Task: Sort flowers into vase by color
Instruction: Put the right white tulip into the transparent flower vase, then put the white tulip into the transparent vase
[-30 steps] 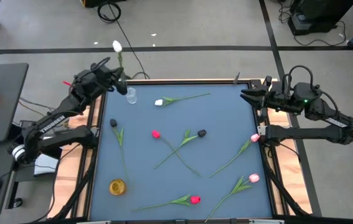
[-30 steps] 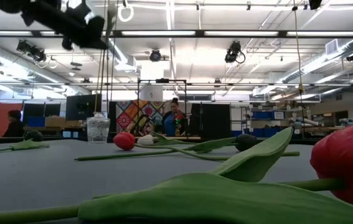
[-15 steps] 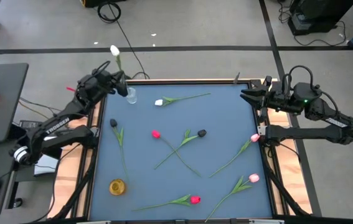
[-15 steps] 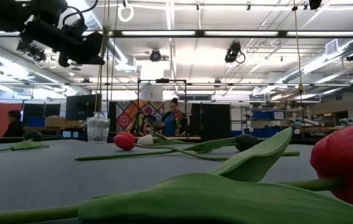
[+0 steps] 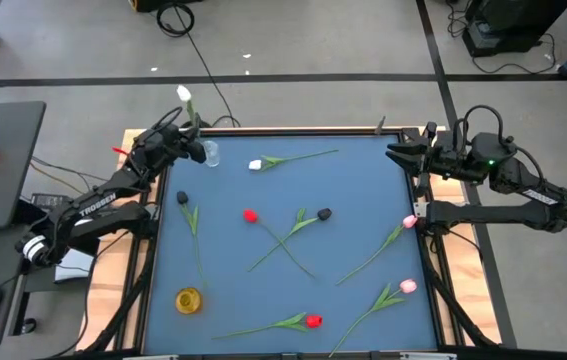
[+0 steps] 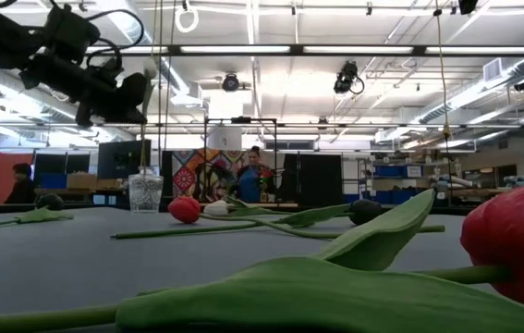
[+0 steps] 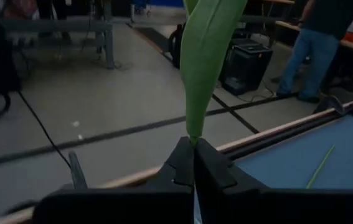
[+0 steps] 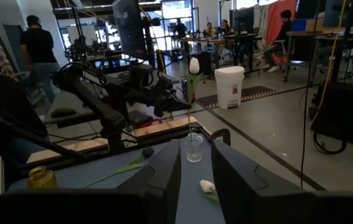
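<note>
From the low view, a red tulip (image 6: 516, 242) lies closest, its broad leaf spread across the blue surface (image 5: 353, 190). In the high view it lies at the near edge, with a pink tulip (image 5: 407, 287) to its right and a small yellow vase (image 5: 188, 299) to its left.

Farther in, a second red tulip (image 5: 251, 215) and a black tulip (image 5: 324, 213) lie in the middle with their stems crossed. Another black tulip (image 5: 182, 198) lies toward the left side, and a second pink tulip (image 5: 409, 222) rests at the right edge.

Nearer the far edge, a white tulip (image 5: 255, 165) lies flat, its stem pointing right. The clear glass vase (image 5: 210, 153) stands in the far left corner.

The left pincer (image 5: 188, 146) hangs above that glass vase, closed on the stem of another white flower (image 5: 184, 95) held upright, its head raised above the arm. In the left wrist view the two fingers (image 7: 179, 168) are pressed together around the base of the green leaf. The stem reaches down to the glass vase in the right wrist view; whether its tip is inside cannot be told.

The right pincer (image 5: 395, 153) waits at the far right corner, its fingers spread and holding nothing.

People stand in the room beyond.
</note>
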You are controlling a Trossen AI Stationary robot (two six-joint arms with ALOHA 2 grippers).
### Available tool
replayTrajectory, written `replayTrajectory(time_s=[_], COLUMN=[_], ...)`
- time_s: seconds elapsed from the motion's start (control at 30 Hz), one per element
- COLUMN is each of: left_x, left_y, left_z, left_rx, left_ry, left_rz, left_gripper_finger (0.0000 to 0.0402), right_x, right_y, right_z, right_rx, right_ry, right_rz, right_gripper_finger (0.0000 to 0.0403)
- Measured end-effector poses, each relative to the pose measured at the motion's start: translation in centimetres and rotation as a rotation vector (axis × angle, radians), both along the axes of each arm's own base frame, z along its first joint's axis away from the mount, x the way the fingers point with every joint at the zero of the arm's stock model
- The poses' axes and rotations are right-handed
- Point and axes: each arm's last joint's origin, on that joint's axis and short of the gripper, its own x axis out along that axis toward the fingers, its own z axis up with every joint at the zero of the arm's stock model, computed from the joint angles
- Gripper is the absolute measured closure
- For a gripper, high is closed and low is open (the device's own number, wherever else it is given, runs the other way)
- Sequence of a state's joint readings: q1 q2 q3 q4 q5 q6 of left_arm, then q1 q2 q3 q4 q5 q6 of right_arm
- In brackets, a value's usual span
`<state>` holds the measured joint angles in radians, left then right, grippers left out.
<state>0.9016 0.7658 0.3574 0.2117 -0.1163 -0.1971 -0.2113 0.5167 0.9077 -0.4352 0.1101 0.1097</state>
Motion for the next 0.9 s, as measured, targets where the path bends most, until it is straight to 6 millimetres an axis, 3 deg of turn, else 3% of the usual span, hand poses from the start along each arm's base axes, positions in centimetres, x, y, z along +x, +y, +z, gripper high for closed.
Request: replayTrajectory(time_s=[0.5, 0.7, 0.9], left_x=[-0.2, -0.2, -0.5], left_y=[0.0, -0.2, -0.6], left_z=[-0.6, 0.4, 3.1], left_rx=[-0.114, -0.217, -0.269], left_ry=[-0.086, 0.002, 0.162], left_rz=[0.085, 0.061, 0.037], left_gripper_finger=[0.0237, 0.0213, 0.0207], right_x=[0.0, 0.0, 0.0], right_y=[0.0, 0.0, 0.0], right_z=[0.0, 0.0, 0.0], right_rx=[0.0, 0.0, 0.0], right_ry=[0.0, 0.0, 0.0], right_rz=[0.0, 0.0, 0.0], right_gripper_finger=[0.0304, 0.0304, 0.0304])
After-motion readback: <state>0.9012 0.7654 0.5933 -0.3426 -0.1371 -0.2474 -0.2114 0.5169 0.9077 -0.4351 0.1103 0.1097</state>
